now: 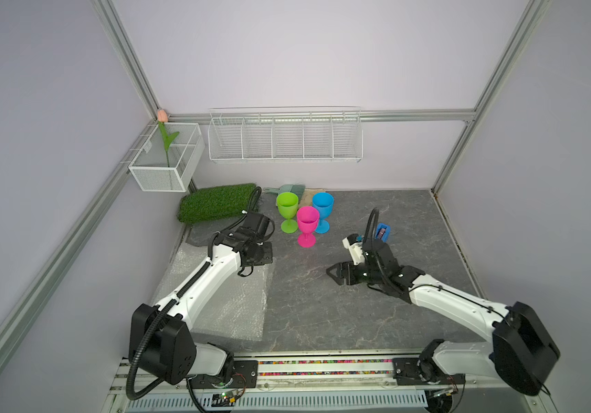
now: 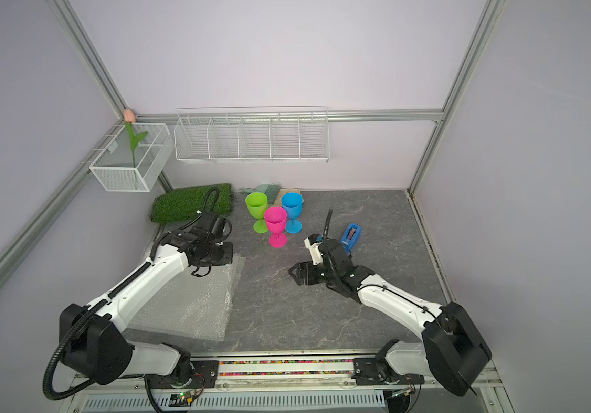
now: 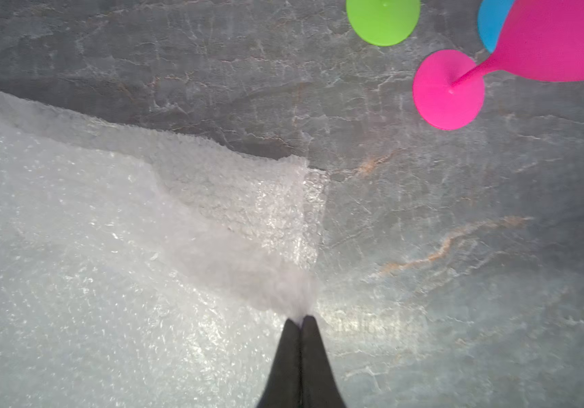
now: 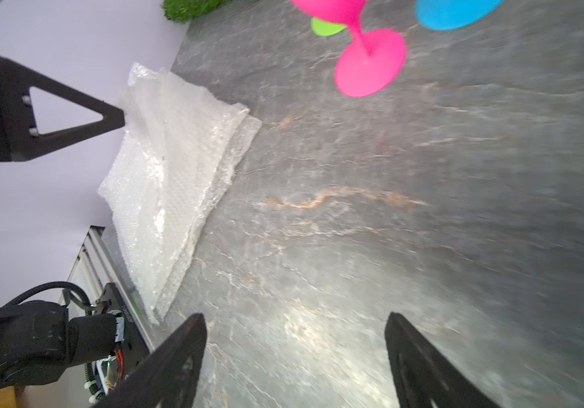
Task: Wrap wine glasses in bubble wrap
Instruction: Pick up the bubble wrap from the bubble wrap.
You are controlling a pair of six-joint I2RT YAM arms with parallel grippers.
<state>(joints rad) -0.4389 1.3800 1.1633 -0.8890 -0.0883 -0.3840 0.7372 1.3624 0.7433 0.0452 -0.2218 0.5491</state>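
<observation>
Three wine glasses stand upright together at the back middle of the table: lime green (image 1: 287,205), hot pink (image 1: 307,220) and sky blue (image 1: 322,205). A stack of bubble wrap (image 1: 229,304) lies at the front left, partly under my left arm. My left gripper (image 3: 301,318) is shut on the bubble wrap's top sheet (image 3: 212,212), pinching its edge and lifting it into a ridge. The pink glass's foot (image 3: 448,90) stands apart from that sheet. My right gripper (image 4: 295,318) is open and empty, low over bare table, right of the wrap and in front of the glasses.
A blue tape dispenser (image 1: 382,231) sits behind my right wrist. A green turf mat (image 1: 218,205) lies at the back left. A small brush and dustpan (image 1: 288,189) lie behind the glasses. A wire rack (image 1: 285,137) and a mesh basket (image 1: 165,161) hang on the walls.
</observation>
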